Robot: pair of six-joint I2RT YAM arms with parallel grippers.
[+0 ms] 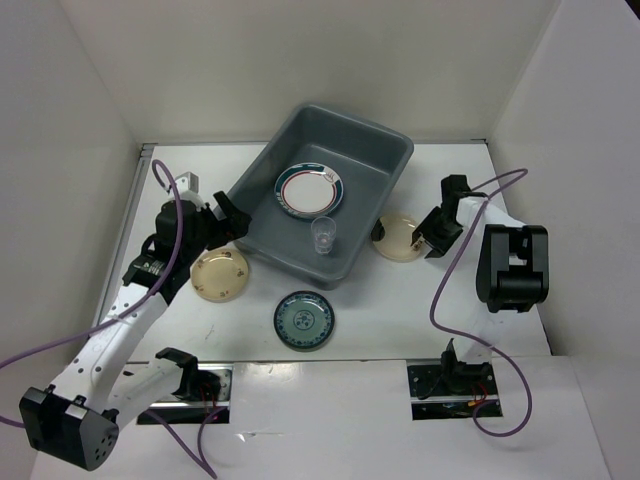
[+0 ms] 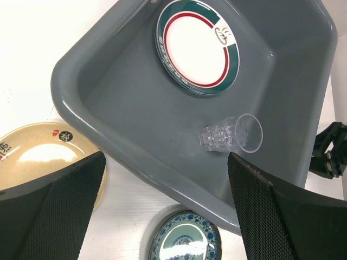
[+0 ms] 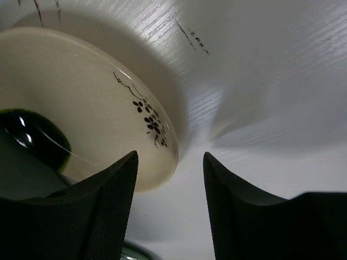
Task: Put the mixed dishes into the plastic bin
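Observation:
The grey plastic bin [image 1: 375, 165] stands at the back centre and holds a white plate with green and red bands [image 1: 309, 190] and a clear cup [image 1: 323, 236]. A beige plate [image 1: 220, 274] lies left of the bin, a dark teal patterned plate [image 1: 303, 320] in front of it, and another beige plate [image 1: 398, 238] to its right. My left gripper [image 1: 228, 218] is open and empty at the bin's left rim. My right gripper [image 1: 432, 238] is open, low at the right beige plate's edge [image 3: 162, 138]. In the left wrist view I see the bin [image 2: 108, 116], banded plate [image 2: 198, 46] and cup [image 2: 232, 134].
White walls enclose the table on three sides. The right arm's body [image 1: 512, 265] stands at the right. Purple cables [image 1: 450, 275] loop above the table on both sides. Mounting plates [image 1: 450, 385] lie at the near edge.

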